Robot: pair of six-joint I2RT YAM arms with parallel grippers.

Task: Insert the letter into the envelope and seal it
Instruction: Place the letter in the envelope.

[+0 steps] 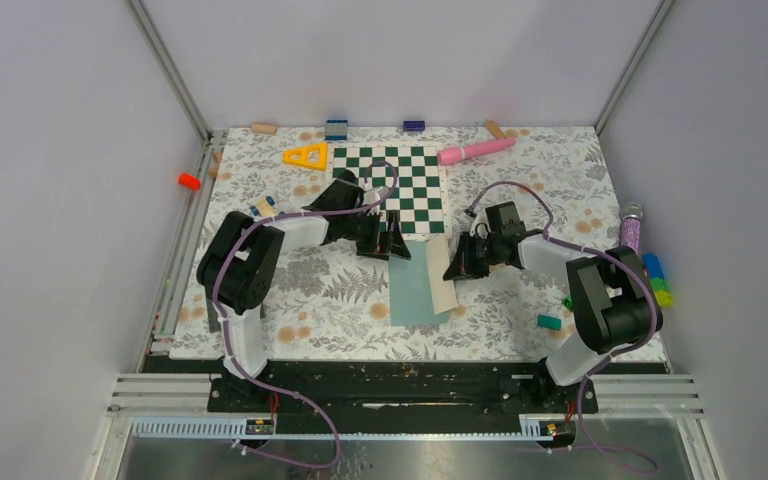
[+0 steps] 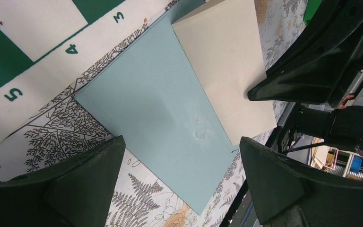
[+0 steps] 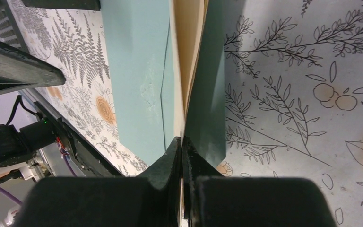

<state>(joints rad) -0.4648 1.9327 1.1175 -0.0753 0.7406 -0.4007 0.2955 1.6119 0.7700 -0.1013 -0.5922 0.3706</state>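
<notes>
**Overhead view:** one floral-covered table (image 1: 290, 300) carries one green-white chessboard (image 1: 390, 175). One envelope (image 1: 412, 290) lies flat just in front of the board's near edge. One letter (image 1: 442, 285) shows as a cream strip along the envelope's right side. Only this view takes in both arms and the loose items at the margins, among them one yellow triangle (image 1: 305, 156), one pink cylinder (image 1: 475, 150) and one orange cap (image 1: 189, 181). The left gripper (image 1: 392, 240) hangs at the envelope's far end, and the right gripper (image 1: 457, 265) meets the letter's right edge.

**Left wrist view:** this alone shows the left jaws spread wide, one to each side of the envelope, grasping nothing. It also shows the letter's cream back overlapping the envelope's right part.

**Right wrist view:** this alone shows the right fingers clenched on the letter's edge. The sheet appears nearly edge-on, tan between teal surfaces.

**Containers:** one, the envelope. Whether any part of the letter lies inside it cannot be told.
</notes>
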